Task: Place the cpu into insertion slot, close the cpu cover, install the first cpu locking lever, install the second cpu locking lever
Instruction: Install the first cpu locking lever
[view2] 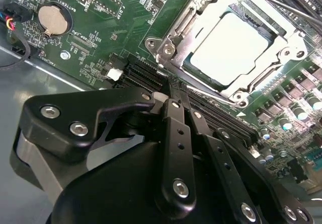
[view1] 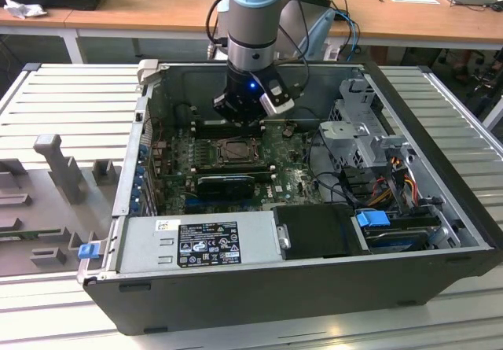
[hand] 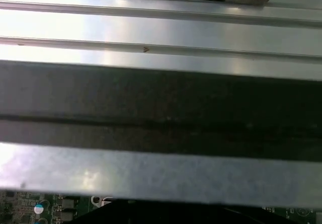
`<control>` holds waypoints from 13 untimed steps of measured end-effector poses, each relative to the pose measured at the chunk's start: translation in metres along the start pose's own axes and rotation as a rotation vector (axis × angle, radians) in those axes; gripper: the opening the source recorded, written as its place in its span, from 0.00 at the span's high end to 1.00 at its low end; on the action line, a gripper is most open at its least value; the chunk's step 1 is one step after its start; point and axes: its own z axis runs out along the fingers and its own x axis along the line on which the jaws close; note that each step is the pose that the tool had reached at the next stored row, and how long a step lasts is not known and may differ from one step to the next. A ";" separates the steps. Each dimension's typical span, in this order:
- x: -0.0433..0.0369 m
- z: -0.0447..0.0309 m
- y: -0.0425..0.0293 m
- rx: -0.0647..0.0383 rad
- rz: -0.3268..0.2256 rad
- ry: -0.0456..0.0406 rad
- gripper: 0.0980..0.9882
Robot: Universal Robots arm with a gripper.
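Note:
The cpu, a pale square chip, lies in the insertion slot at the middle of the green motherboard. The silvery cpu cover lies flat around it, its opening framing the chip. A thin metal lever rod runs along one side of the socket. My gripper hangs just beside the socket, over the black memory slots, its two black fingers pressed together with nothing between them. In the exterior view the gripper sits low inside the case, at the socket's far edge.
The open computer case walls in the board. A grey power supply box lies along the near side, and a drive cage with cables stands at the exterior view's right. A coin battery sits on the board. A ribbed metal table surrounds the case.

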 end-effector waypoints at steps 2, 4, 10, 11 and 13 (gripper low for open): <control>-0.0004 0.0015 -0.0002 0.000 0.000 0.0000 0.99; -0.0007 0.0024 -0.0003 0.000 0.001 0.0000 0.99; -0.0015 0.0050 -0.0018 0.000 0.004 -0.0004 0.99; -0.0014 0.0050 -0.0022 0.000 0.004 -0.0004 0.99; -0.0013 0.0049 -0.0032 0.000 0.004 -0.0005 0.99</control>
